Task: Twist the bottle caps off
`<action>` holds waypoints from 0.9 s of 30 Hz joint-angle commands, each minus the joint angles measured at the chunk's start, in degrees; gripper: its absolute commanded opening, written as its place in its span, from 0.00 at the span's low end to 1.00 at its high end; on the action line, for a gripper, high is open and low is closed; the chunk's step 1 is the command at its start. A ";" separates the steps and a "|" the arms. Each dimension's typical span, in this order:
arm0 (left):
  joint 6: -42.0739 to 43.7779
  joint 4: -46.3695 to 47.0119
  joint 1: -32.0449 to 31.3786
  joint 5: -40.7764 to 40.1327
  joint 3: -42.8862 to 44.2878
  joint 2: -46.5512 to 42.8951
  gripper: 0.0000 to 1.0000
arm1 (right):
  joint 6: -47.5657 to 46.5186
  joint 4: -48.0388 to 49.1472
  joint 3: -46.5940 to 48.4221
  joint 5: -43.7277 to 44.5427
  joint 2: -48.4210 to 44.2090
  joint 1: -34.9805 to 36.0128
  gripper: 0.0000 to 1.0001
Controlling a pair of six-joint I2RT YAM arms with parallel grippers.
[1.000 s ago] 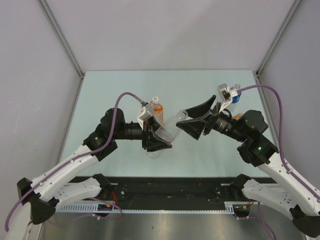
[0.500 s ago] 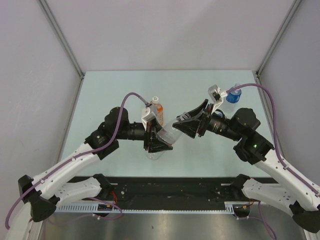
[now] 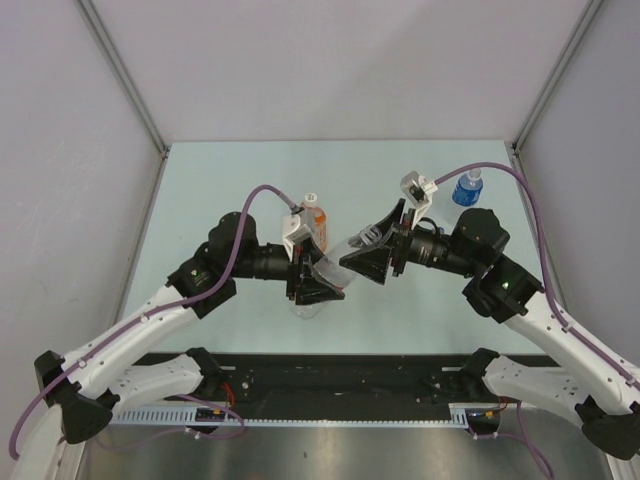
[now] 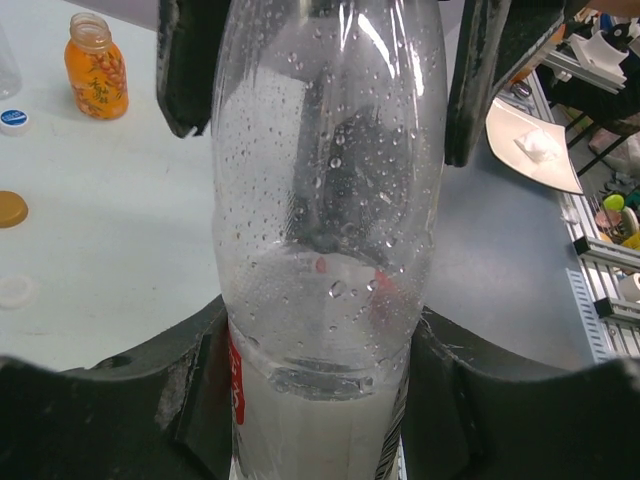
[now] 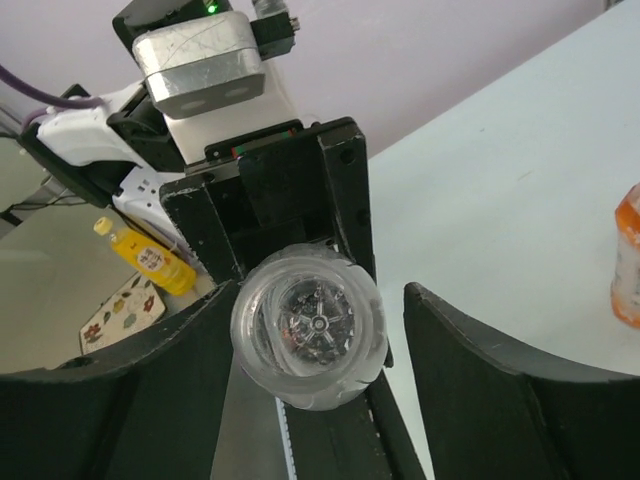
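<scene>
Step in hand: cap removal on clear plastic bottle (image 4: 325, 230), droplets inside, held tilted over centre of pale green table (image 3: 220, 190), neck toward 2 o'clock. Left gripper (image 3: 318, 281) clenched on bottle's lower body. Right gripper (image 5: 320, 300) astride neck end, jaws parted, clear gap on one side, so not clamped. Cap on this neck: cannot tell, end looks see-through in right wrist view.

Next move, probably: close squarely on neck end, then twist while left side holds firm.

Counts:
- Bottles, four:
  - held clear one;
  - capped orange-drink bottle (image 3: 316, 226) at 12 o'clock, just behind left gripper;
  - blue-label bottle (image 3: 463, 192) at 2 o'clock, near far right corner;
  - uncapped orange-drink bottle (image 4: 96, 68), seen in left wrist view only.
- Caps on necks, one that shows:
  - small white screw cap (image 3: 310, 198).
- Loose caps on table, three, left wrist view:
  - white cap with blue top (image 4: 14, 117);
  - orange-tan cap (image 4: 10, 208);
  - plain white cap (image 4: 14, 290).
- Grippers, two.
</scene>
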 commanded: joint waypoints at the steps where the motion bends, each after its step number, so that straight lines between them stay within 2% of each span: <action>1: 1.33 0.76 -0.32 0.77 2.21 -1.01 0.17 | -1.17 -1.11 2.72 -1.37 0.37 0.40 0.65; 5: 1.50 0.76 -0.32 0.33 1.94 -1.37 0.20 | -1.00 -0.49 2.80 -2.42 0.28 0.58 0.47; 8: 1.86 0.23 -0.32 -0.37 2.03 -1.63 0.29 | -0.91 -0.32 2.80 -2.60 0.37 0.58 0.34; 9: 1.94 -0.38 -0.32 -0.81 2.21 -1.72 0.40 | -0.82 -0.23 2.80 -2.51 0.28 0.58 0.32; 11: 2.65 -0.91 -0.32 -2.65 2.29 -2.15 0.51 | -0.73 -0.23 2.98 -2.17 0.02 0.58 0.31; 12: 3.00 -1.70 -0.32 -3.87 2.47 -2.50 0.66 | -0.82 -0.32 3.07 -1.99 -0.07 0.66 0.31; 15: 4.31 -3.02 -0.32 -8.89 2.65 -4.00 0.81 | -1.17 -1.11 3.77 -1.20 -0.59 0.49 0.31; 18: 5.46 -4.25 -0.32 -11.70 3.00 -5.31 0.89 | -1.52 -1.63 4.39 -0.14 -1.12 0.23 0.29; 24: 7.65 -6.88 -0.32 -17.06 3.79 -7.25 0.92 | -1.70 -2.07 4.91 5.47 -3.05 -0.65 0.29; 26: 8.53 -8.81 -0.32 -19.78 4.31 -8.83 0.92 | -2.14 -2.43 5.09 8.80 -3.93 -1.62 0.29; 27: 9.23 -9.17 -0.23 -23.19 4.49 -9.53 0.96 | -2.75 -3.04 5.35 10.04 -4.63 -1.88 0.29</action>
